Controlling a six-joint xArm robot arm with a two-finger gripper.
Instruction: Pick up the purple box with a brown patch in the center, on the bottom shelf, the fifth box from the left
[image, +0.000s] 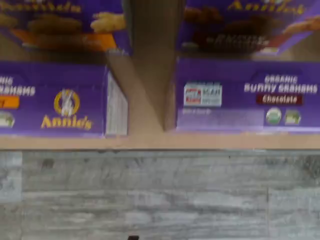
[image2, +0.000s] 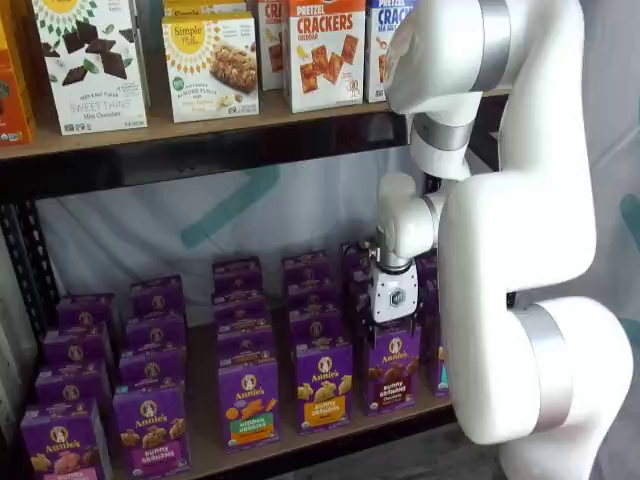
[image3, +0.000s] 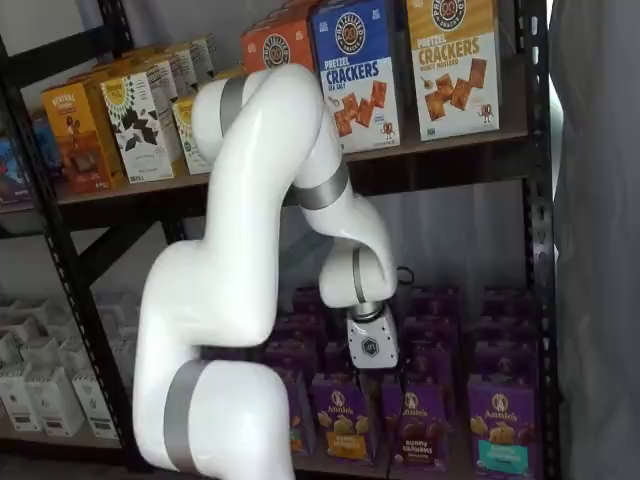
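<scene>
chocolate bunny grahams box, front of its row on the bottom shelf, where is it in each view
Wrist view: the chocolate box is seen from above, across a bare strip of shelf from another purple box.
Shelf view: front of the row right under the gripper, at.
Shelf view: low down, just right of the gripper, at.
Shared landmark: the bottom shelf.

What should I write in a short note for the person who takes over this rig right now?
Claw: open, holding nothing, hanging just above the front of the box row.
Purple box: upright at the front edge of the bottom shelf, off to one side of the claw; the wrist view reads "Chocolate" on its top.
Done: the arm is near the box.
Left: line up over the box, lower, close on the box, lift it clear of the neighbouring cartons.
</scene>
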